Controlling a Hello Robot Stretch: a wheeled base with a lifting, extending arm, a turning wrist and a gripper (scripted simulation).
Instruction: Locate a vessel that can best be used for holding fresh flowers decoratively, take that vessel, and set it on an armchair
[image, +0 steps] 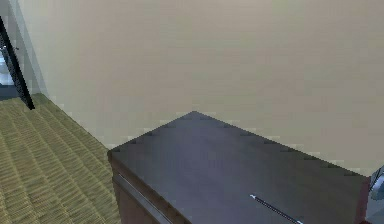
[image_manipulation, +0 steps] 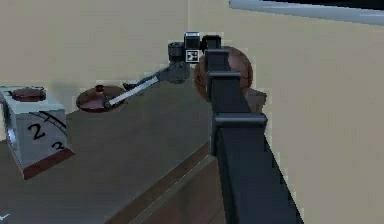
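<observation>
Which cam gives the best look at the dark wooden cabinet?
Forward view: the dark wooden cabinet shows its top, near corner and front face against the wall. The arm side view gives a stretch of its top, carrying a brown dish and a numbered cube, partly covered by the arm.

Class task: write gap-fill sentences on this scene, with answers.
The dark brown wooden cabinet top stands against a plain beige ___. The white box with black numerals sits at the arm side view's ___ edge. The tool points toward a flat reddish-brown ___. The round brown vessel stands partly behind the dark ___.
Answers: wall; left; dish; arm.
</observation>
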